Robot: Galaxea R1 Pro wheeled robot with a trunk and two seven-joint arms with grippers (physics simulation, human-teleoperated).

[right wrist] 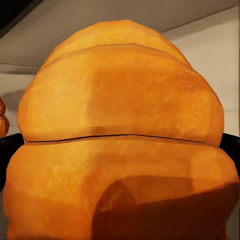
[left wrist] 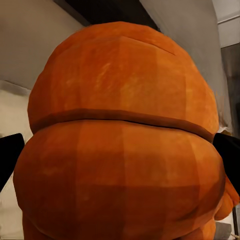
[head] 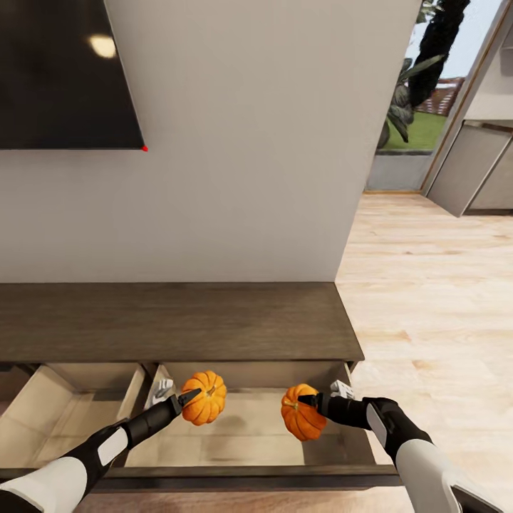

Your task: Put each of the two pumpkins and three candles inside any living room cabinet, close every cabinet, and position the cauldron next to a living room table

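Note:
Two orange ribbed pumpkins hang over an open drawer of the dark-brown cabinet (head: 178, 320). My left gripper (head: 191, 396) is shut on the left pumpkin (head: 206, 397), which looms close in the left wrist view as an orange bulk (left wrist: 125, 145) between the dark fingers (left wrist: 9, 160). My right gripper (head: 308, 400) is shut on the right pumpkin (head: 301, 415), seen large in the right wrist view (right wrist: 120, 140). Both pumpkins sit above the light drawer floor (head: 242, 434). The candles, the cauldron and the table are out of view.
A second open drawer (head: 64, 417) lies to the left. A dark TV screen (head: 64, 71) hangs on the grey wall above the cabinet. Light wood floor (head: 427, 299) stretches to the right toward a glass door (head: 420, 92) and grey cupboards (head: 477, 171).

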